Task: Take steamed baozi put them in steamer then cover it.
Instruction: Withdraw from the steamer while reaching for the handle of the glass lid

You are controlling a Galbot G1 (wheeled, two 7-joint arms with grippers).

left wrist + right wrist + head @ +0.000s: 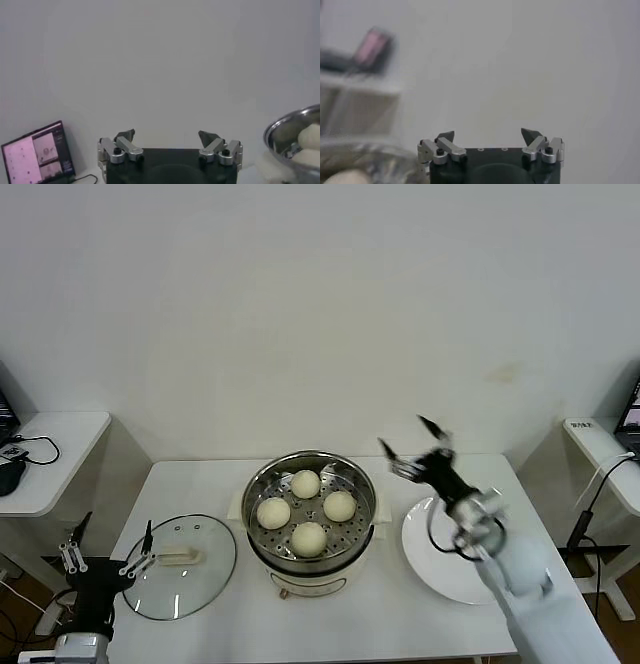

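Our steamer point(311, 529) sat mid-table with all four buns point(306, 483) on its tray, so loading looked done. The lid point(180, 566) lay flat on the table to its left, waiting. Our left gripper point(108, 559), jaws spread and empty, hung beside it; our right gripper point(412, 447), also spread, hovered above the bare plate point(430, 564).

four small round cream-white steamed baozi point(306, 483) sit inside one round shiny stainless-steel steamer point(310, 521). one round clear glass cover with a cream bar handle point(180, 564) lies just left of the steamer. one flat round white plate point(435, 559) lies just right of the steamer.
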